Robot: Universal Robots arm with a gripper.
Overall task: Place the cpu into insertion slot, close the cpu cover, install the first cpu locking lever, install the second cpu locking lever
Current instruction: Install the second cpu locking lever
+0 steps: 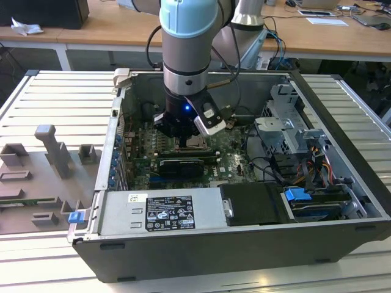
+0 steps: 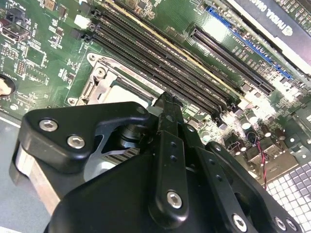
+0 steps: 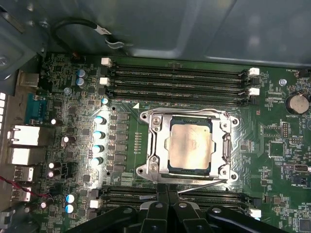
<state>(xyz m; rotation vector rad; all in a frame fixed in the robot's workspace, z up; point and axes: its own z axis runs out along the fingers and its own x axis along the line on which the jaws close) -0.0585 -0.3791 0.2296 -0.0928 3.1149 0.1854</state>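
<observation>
- In the first wrist view the gripper (image 3: 167, 191) sits nearest the camera, its two black jaws pressed together with no gap between them, their tips right at the near edge of the socket frame.
- A thin metal locking lever (image 3: 201, 185) runs slantwise just beside the jaws' tips; whether they touch it I cannot tell.
- Just beyond lies the cpu cover (image 3: 154, 141), a silvery frame folded flat over the insertion slot (image 3: 171, 127), whose dark rim peeps out at the window's edge.
- The cpu (image 3: 188, 144) lies seated in that slot, its pale metal top showing through the cover's window, square with the frame.
- Past the socket, long black memory slots (image 3: 180, 82) run across the green motherboard (image 3: 63, 111).
- In the second wrist view the gripper (image 2: 165, 104) hangs over the socket's corner (image 2: 99, 80), and the other memory slots (image 2: 160, 58) stretch away slantwise.
- In the exterior view the gripper (image 1: 183, 135) reaches down into the open computer case (image 1: 244, 244), which lies on a slatted metal worktop (image 1: 49, 91).
- A grey fixture tray (image 1: 36, 177) rests at the exterior view's left of the case.
</observation>
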